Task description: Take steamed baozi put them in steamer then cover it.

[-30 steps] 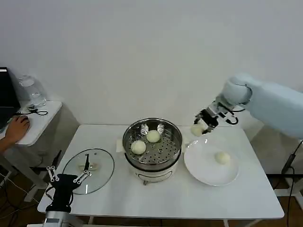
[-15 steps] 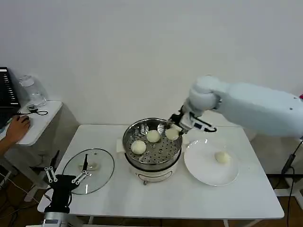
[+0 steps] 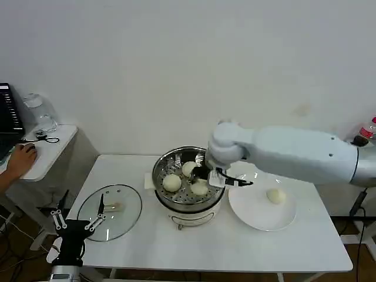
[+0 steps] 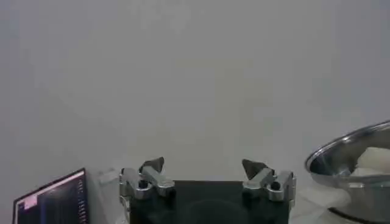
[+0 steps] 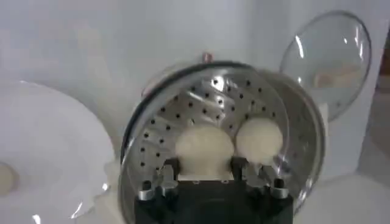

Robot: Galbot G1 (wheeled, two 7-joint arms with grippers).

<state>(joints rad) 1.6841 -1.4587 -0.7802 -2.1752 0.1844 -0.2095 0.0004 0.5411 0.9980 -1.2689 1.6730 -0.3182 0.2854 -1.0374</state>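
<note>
Swung in from above the plate (image 3: 261, 218), the right gripper (image 3: 201, 180) now clasps a baozi (image 5: 204, 148) low over the steamer (image 3: 189, 202) tray, so it should release gently beside the two baozi (image 3: 172, 183) already there; the left gripper (image 3: 75, 220) hangs spread by the cover (image 3: 109, 212).

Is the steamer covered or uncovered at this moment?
Uncovered: the glass cover lies flat on the table beside the steamer, whose perforated tray is exposed.

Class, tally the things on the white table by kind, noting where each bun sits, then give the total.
Steamed baozi: 4 – in the steamer, a third held by the right gripper; one on the plate
Steamer: 1
Cover: 1
Plate: 1
Total: 7
</note>
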